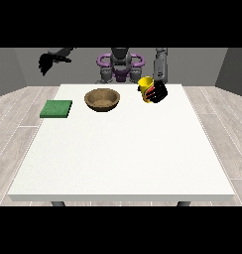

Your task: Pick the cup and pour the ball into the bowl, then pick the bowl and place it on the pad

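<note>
A yellow cup is held slightly tilted just above the table's far right part, with the hand at the view's right curled round its side. A bit of red shows between the cup and that hand. The ball is hidden. A brown wooden bowl stands upright on the table, to the left of the cup and apart from it. The flat green pad lies near the table's left edge. The hand at the view's left is raised high beyond the table's far left corner, its fingers straight and holding nothing.
The white table stretches wide toward the camera in front of the bowl and cup. The robot's torso stands behind the far edge. Wooden floor surrounds the table.
</note>
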You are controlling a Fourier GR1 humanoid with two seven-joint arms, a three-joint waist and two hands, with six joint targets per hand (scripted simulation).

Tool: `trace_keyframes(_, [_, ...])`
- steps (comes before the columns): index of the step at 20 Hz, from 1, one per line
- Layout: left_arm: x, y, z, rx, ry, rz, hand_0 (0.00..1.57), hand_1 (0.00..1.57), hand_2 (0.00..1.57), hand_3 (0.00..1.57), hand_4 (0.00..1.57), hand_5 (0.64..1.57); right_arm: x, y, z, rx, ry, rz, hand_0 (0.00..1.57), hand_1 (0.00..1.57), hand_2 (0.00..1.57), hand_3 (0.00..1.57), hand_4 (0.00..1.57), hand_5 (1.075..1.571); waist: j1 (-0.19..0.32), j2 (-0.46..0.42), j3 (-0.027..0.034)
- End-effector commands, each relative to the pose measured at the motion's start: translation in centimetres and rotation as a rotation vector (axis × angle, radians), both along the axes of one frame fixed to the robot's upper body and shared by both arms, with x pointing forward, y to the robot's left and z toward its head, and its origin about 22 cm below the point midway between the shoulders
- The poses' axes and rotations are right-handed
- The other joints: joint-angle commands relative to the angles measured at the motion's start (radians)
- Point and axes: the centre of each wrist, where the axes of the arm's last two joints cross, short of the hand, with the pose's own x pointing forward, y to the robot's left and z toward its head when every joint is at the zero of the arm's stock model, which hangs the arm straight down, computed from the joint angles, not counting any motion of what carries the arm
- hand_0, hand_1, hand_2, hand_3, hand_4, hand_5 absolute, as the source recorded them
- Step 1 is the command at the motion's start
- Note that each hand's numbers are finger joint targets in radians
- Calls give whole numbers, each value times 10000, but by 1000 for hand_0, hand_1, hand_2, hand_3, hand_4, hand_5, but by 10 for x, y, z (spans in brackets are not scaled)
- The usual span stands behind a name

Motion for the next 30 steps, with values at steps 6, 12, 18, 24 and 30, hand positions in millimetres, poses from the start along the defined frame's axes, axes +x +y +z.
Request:
trace_keyframes(6, [67,4,100,3405,596,1034,1473,1473,1571,1571,1571,1278,6,-12,-17,210,631,-489,0,0,0,0,0,1568,377,-648,-37])
trace_keyframes(12, [57,-37,82,3963,1322,412,1491,1491,1571,1571,1571,1273,-23,-38,-49,394,1001,-835,0,0,0,0,0,1568,725,-972,-50])
trace_keyframes(18, [73,-47,100,5988,1216,1782,1501,1501,1571,1571,1508,1244,-14,-13,-46,519,977,119,0,0,0,0,0,1570,-226,-1101,-49])
trace_keyframes(24, [72,-123,104,9156,357,1037,1554,1554,1571,1571,1571,1244,-18,-33,-55,594,1562,-460,0,0,0,0,0,1571,213,-1716,-27])
trace_keyframes(30, [64,-179,106,12472,-96,-71,1482,1482,1571,1571,1571,1204,-11,-43,-45,416,1427,-234,0,0,0,0,0,1571,113,-1714,-35])
